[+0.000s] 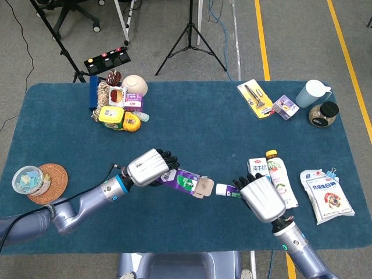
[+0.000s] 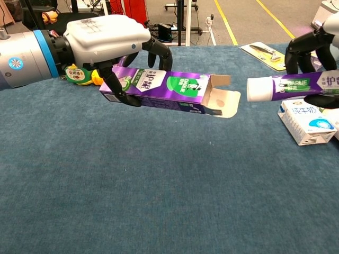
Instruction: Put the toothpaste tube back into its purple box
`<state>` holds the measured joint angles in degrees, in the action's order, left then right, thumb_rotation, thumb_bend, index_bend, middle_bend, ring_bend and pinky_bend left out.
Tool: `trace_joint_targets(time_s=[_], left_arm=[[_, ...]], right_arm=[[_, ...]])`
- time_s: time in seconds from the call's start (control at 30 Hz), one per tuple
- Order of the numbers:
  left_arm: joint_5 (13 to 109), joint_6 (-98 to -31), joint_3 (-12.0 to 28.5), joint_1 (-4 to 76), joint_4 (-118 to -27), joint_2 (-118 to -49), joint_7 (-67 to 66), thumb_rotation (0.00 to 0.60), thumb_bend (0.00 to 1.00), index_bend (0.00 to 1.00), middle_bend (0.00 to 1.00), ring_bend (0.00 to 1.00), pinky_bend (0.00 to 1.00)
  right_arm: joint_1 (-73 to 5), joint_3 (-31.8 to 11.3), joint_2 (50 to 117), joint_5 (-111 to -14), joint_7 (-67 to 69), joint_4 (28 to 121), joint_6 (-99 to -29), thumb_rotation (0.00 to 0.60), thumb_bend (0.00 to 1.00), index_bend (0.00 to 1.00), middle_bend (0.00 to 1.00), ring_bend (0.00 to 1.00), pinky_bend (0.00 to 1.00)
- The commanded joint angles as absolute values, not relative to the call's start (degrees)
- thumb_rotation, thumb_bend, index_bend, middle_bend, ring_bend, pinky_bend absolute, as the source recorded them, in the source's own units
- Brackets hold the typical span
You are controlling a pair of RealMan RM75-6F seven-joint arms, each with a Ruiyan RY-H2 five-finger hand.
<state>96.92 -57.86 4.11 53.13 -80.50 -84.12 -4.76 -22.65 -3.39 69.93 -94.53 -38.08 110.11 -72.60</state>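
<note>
We hold both task things above the blue worktop (image 2: pixel 159 201), one in each robot hand. Our left robot hand (image 2: pixel 108 37) grips the box (image 2: pixel 164 90) around its closed end, thumb on the near side and fingers on the far side. The box lies nearly level, its long axis running left to right, with a slight downward tilt toward its open end. That open end faces the tube, and its flaps (image 2: pixel 225 100) are folded outward, the lowest one hanging like a small tongue.

Our right robot hand (image 2: pixel 315 58) grips the tube (image 2: pixel 288 87) along its body. The tube also lies nearly level, its white cap (image 2: pixel 257 90) pointing straight at the box mouth. In the chest view the cap sits just beside the outer flap, apart from it by a narrow gap. In the head view the cap (image 1: pixel 222 189) appears almost touching the flap (image 1: pixel 203 187); we cannot tell whether they meet.

The two long axes are close to one line, so we judge that the coming move is a straight slide of the tube leftward into the mouth. The hanging flap could catch the cap. The tube is not yet inside.

Right of the tube, a small white carton (image 2: pixel 307 121) rests on the worktop.
</note>
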Motion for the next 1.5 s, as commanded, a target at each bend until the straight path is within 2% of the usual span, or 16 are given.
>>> trace_joint_targets(time_s=[0.03, 0.73, 1.5], left_arm=[[95.8, -56.8, 4.7, 53.6, -81.8, -83.5, -6.4, 0.600, 0.20, 0.48, 0.39, 0.37, 0.58], [90.2, -53.8, 6.8, 54.3, -89.5, -81.6, -14.8, 0.600, 0.20, 0.48, 0.39, 0.37, 0.58], [89.7, -54.4, 6.2, 54.0, -88.7, -83.1, -12.5, 0.600, 0.20, 0.48, 0.39, 0.37, 0.58]], right_arm=[[-22.9, -3.6, 70.4, -94.0, -37.8, 110.6, -72.2, 0.600, 0.71, 0.57, 0.64, 0.61, 0.71], [-24.2, -5.4, 72.7, -91.9, -39.7, 113.4, -70.7, 0.600, 0.71, 0.57, 0.64, 0.62, 0.72], [-25.4, -6.0, 74.6, -88.1, -46.6, 113.5, -69.0, 0.600, 0.71, 0.58, 0.65, 0.62, 0.72]])
